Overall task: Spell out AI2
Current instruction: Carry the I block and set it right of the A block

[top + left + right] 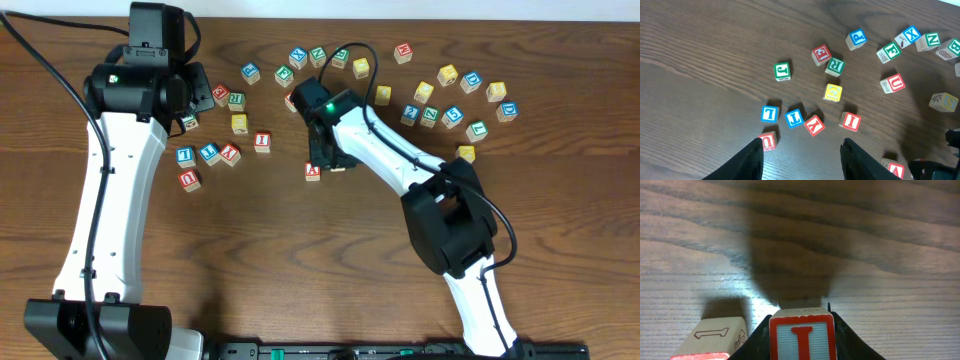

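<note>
Right wrist: red-framed white I block [801, 335]

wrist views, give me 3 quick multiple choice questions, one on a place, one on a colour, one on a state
1. Where is the I block in the right wrist view?
a. in the right gripper
b. alone at the far end of the table
c. stacked on a yellow block

2. What colour is its frame?
a. green
b. blue
c. red

3. The left gripper is:
a. shut on a block
b. open and holding nothing
c. shut on a cable

Answers:
1 a, the dark jaws flank the block on both sides.
2 c, a red border rings the white face.
3 b, its jaws stand apart with nothing between them.
</note>
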Motion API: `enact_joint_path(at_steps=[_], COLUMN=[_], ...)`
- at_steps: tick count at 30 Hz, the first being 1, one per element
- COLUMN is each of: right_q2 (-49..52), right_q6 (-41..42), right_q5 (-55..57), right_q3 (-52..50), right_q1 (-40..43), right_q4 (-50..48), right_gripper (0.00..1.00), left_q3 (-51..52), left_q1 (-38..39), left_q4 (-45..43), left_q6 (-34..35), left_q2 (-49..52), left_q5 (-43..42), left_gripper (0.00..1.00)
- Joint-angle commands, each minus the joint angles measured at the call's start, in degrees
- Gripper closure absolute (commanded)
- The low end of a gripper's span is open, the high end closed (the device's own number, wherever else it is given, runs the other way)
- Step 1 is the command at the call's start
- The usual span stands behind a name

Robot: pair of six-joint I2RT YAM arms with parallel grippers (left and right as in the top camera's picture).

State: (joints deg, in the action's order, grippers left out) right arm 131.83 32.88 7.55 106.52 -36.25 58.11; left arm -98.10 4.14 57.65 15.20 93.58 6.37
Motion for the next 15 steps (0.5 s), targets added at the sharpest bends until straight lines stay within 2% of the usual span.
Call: enact_joint_path(at_steps=[1,8,15], right_q2=[0.72,0.72,0.72], right_q6=[0.98,0.98,0.63], right_q5=[0.92,0.90,1.44], right_q3=[-0.52,-0.57,-0.55], right_q1=[-0.66,-0.79,-1.20], right_q4=[-0.20,0.00,-0.55], right_gripper=[0.71,0.64,0.64], left_q3=[0.50,0.50,0.50], left_q1=[-0.22,-0.22,-0.22], left_q4=[0.17,0.50,0.52], left_q6=[0.28,0.28,0.28], left_q2=[0.72,0.72,0.72], left_q5=[0.70,0.70,0.70], left_gripper=[0.51,0.51,0.51])
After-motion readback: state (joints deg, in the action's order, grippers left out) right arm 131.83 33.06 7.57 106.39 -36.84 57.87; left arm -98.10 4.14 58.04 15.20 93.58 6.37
